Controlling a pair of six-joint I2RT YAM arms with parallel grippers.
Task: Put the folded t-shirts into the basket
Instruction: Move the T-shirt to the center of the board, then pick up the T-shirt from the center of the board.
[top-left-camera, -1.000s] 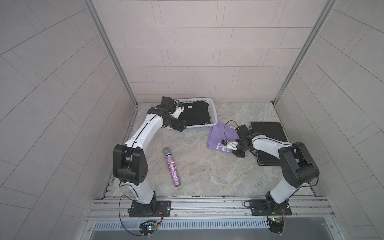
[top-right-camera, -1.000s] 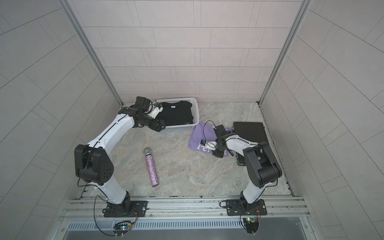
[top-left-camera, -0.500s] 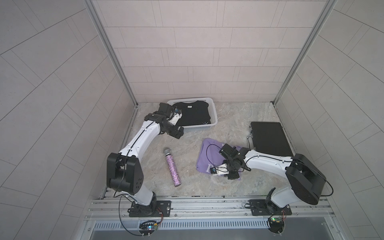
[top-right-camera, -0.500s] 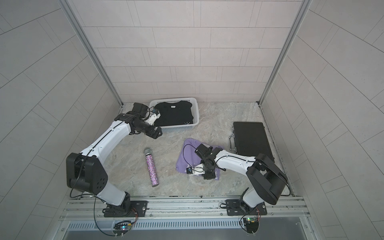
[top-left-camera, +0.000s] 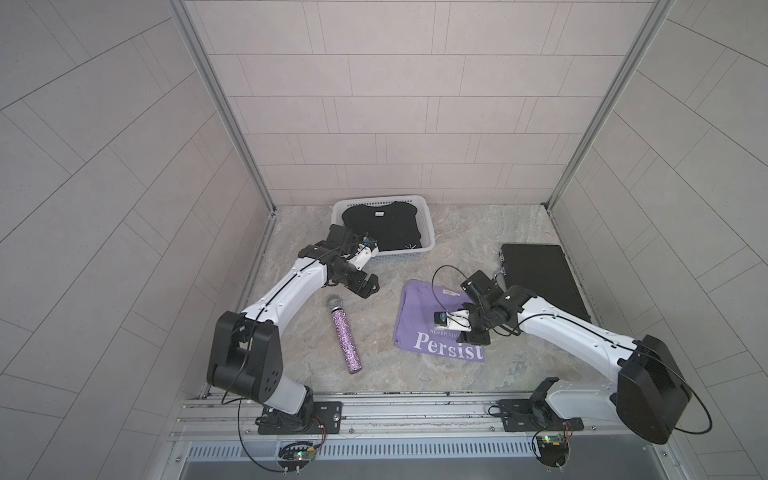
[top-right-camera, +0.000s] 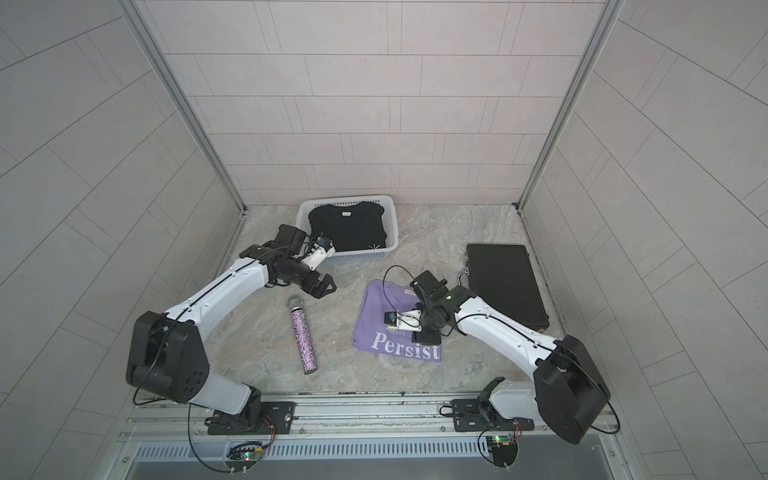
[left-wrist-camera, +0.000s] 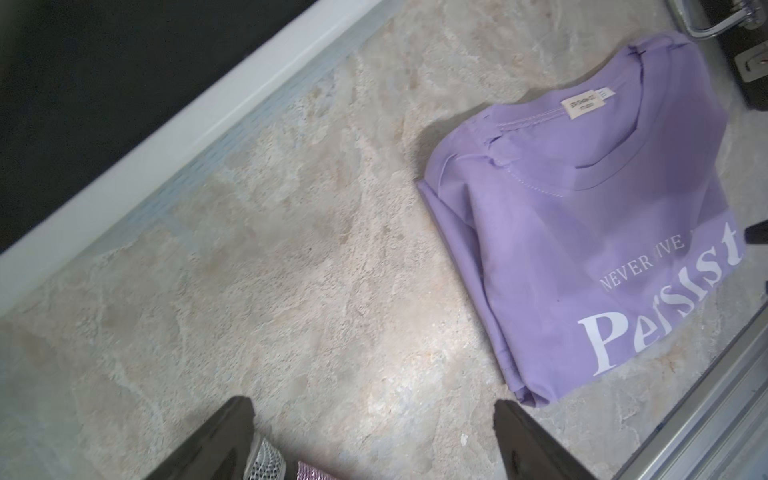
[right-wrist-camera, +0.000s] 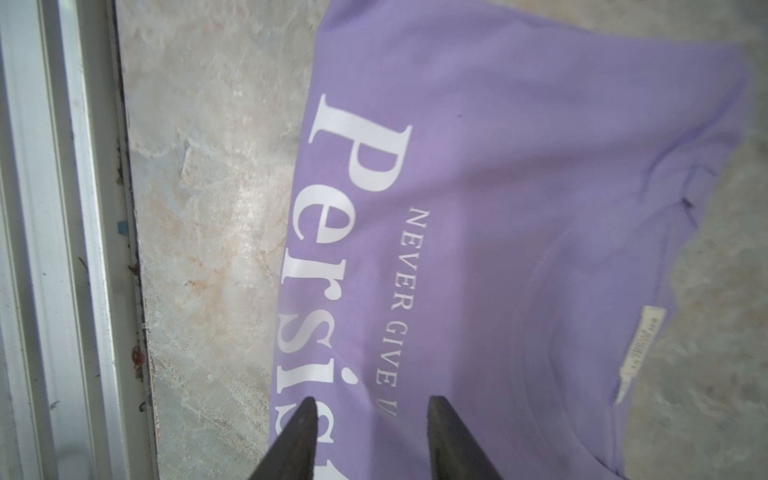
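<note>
Folded lavender "Persist" t-shirt (top-left-camera: 415, 316) flat on bench (top-left-camera: 374, 374), outside white perforated plastic basket (top-left-camera: 399, 254) holding folded black t-shirt (top-left-camera: 382, 226); right gripper (right-wrist-camera: 370, 403) parted just above it, left gripper (left-wrist-camera: 374, 405) wide apart and empty; next, probably: pinch an edge, carry to basket.

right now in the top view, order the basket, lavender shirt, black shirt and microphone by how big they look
1. basket and lavender shirt: look about alike; the shirt lies nearer the camera, so unranked
2. black shirt, inside the basket
3. microphone, clearly smallest
</note>
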